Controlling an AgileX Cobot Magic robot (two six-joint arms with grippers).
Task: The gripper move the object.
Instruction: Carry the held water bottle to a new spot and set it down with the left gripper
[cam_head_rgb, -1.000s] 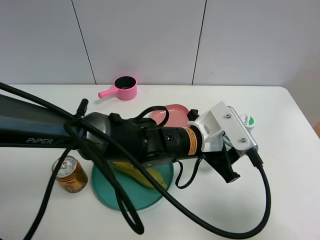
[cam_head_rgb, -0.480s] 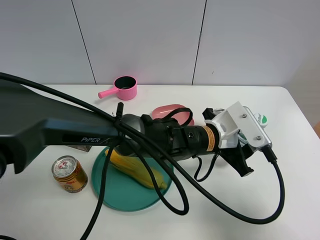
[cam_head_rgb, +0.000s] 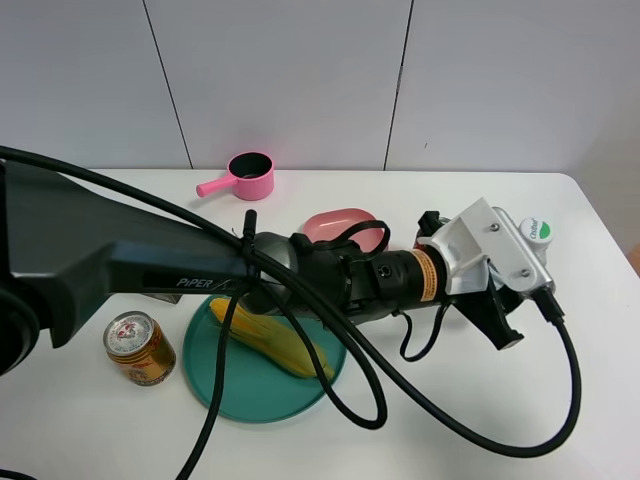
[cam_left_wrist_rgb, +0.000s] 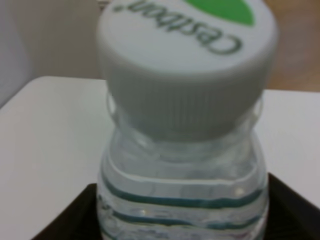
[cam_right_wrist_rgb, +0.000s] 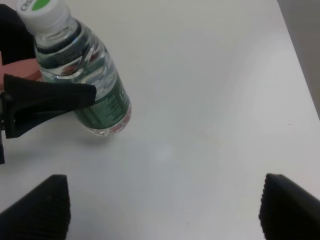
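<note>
Bottle (cam_right_wrist_rgb: 95, 85): upright toward the right end of the bench (cam_right_wrist_rgb: 210, 100), near the pink dish (cam_head_rgb: 345, 222). Base is a little clear of the surface.
Left claw (cam_head_rgb: 508, 305): closed on the bottle's body at the green label, cap free above.
Right claw (cam_right_wrist_rgb: 165, 215): spread wide, empty, above bare bench beside the bottle.
Handling: thin plastic likely gives. Squeeze moderately, travel slow and level, set the base flat before releasing.

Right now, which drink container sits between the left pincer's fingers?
The clear water bottle with the white cap; the gold can stands apart beside the teal plate.
</note>
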